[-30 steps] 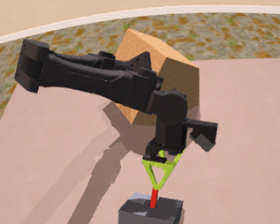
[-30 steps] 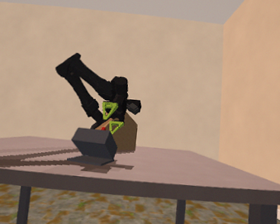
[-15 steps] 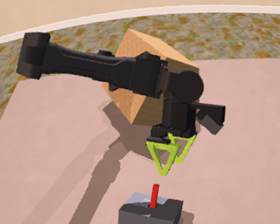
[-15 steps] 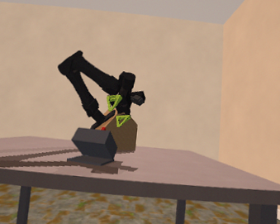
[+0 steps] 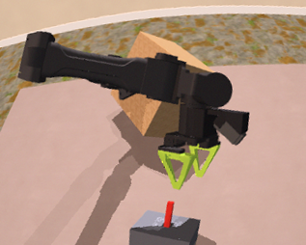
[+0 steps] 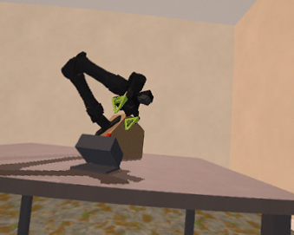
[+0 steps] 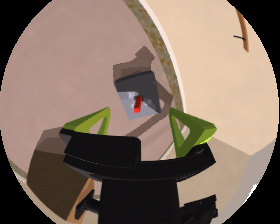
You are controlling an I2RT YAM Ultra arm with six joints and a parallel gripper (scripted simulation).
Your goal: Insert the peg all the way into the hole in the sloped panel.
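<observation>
A red peg (image 5: 168, 214) stands in the hole of the dark grey sloped panel block (image 5: 164, 240) near the table's front; its upper part sticks out above the panel. The peg also shows in the wrist view (image 7: 136, 103) on the grey block (image 7: 139, 91), and as a small red spot in the exterior view (image 6: 108, 134) above the block (image 6: 99, 151). My gripper (image 5: 190, 168) with green fingers is open and empty, raised above and behind the block, apart from the peg. It also shows in the exterior view (image 6: 125, 113) and in the wrist view (image 7: 139, 128).
A tan wooden box (image 5: 158, 80) stands on the table behind the arm, partly hidden by it. It also shows in the exterior view (image 6: 130, 142). The table's edges are at the left, right and front.
</observation>
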